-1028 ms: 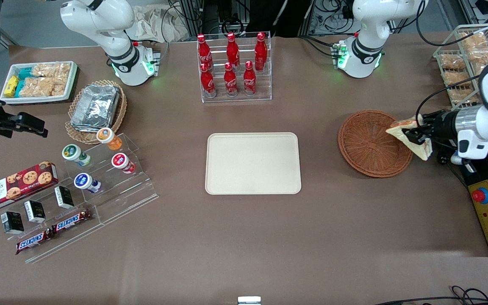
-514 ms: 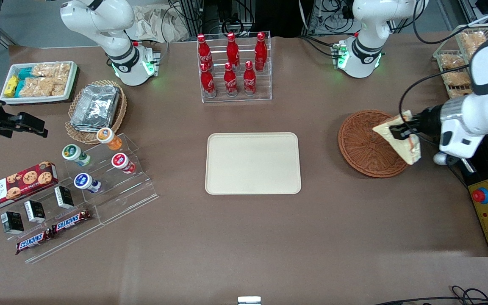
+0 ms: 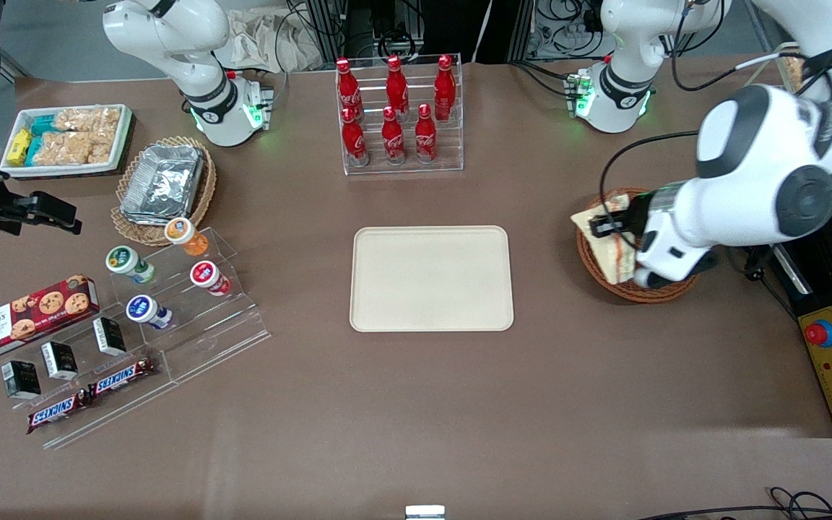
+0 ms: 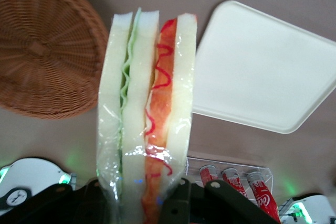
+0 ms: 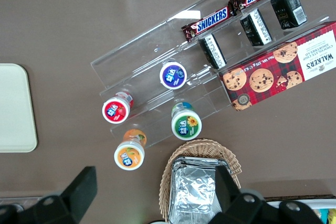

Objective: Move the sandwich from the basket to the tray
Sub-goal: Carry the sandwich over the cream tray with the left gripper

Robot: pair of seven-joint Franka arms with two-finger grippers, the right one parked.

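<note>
At the parked arm's end of the brown bench, a clear stepped display carries yogurt cups, small black boxes and two Snickers bars, with a red Walker's cookie box beside it. Farther from the front camera there sit a tan wicker basket holding a foil container and a white bin of snack packets. In the middle of the bench lies the tray, cream and bare, with a clear rack of red cola bottles farther from the camera. Toward the working arm's end, the gripper hangs over the basket, at the rim nearest the tray, clenched on the sandwich. The wrist view shows the sandwich wrapped in clear film, pinched at its base, its green and red-orange filling layers facing the camera, lifted above the basket and the tray.
</note>
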